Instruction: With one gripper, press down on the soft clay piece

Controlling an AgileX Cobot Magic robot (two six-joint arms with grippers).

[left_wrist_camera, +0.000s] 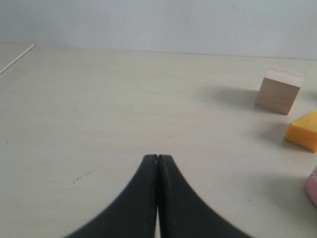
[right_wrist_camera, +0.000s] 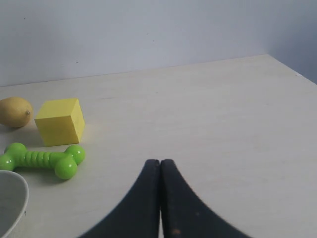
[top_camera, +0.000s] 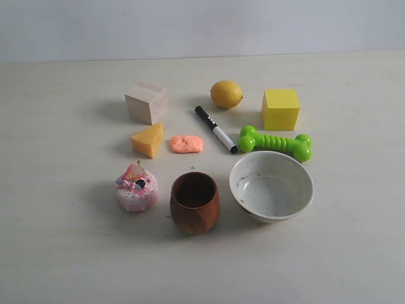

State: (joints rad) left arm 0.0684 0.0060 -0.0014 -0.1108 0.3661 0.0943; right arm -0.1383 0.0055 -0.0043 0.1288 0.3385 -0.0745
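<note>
The soft clay piece (top_camera: 186, 144) is a small flat salmon-orange lump lying on the table between the yellow-orange wedge (top_camera: 148, 139) and a black-and-white marker (top_camera: 216, 129). It shows only in the exterior view, and neither arm appears there. My left gripper (left_wrist_camera: 157, 157) is shut and empty, well above bare table, with the wooden cube (left_wrist_camera: 279, 90) and the wedge (left_wrist_camera: 303, 130) well off to one side. My right gripper (right_wrist_camera: 160, 161) is shut with nothing in it, apart from the green bone toy (right_wrist_camera: 43, 160) and yellow cube (right_wrist_camera: 59, 121).
Around the clay stand a wooden cube (top_camera: 146, 102), a lemon (top_camera: 226, 94), a yellow cube (top_camera: 280, 108), a green bone toy (top_camera: 276, 142), a white bowl (top_camera: 271, 185), a brown wooden cup (top_camera: 194, 202) and a pink speckled cake toy (top_camera: 136, 187).
</note>
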